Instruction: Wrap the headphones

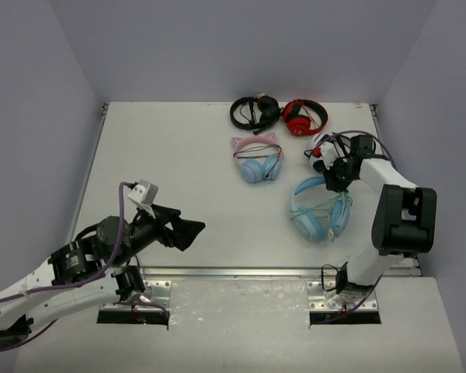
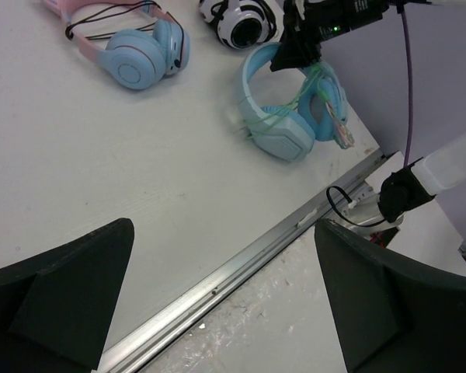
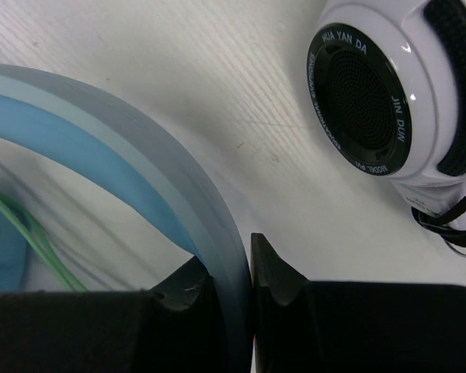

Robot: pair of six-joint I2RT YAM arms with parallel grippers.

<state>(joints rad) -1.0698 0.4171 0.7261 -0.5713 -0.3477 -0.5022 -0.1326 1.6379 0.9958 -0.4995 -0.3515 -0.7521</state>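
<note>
Our right gripper (image 3: 251,268) pinches the wide blue headband (image 3: 124,163) of the large light blue over-ear headphones (image 1: 320,211), lying at the right side of the white table (image 1: 163,155); our left gripper (image 1: 185,231) hangs wide open, empty, well apart. We judge the edge-on pinch may slip, loosening the thin pale green cable (image 3: 31,233), or nudge the white-and-black headphones (image 3: 377,97) just beside.

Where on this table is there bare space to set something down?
The far-left stretch of the table is bare, from its left edge across to the pink headphones. A bare strip also lies between the left gripper and the light blue headphones. The far right is crowded: red headphones, white headphones, and the right gripper pinching the blue headband.
</note>
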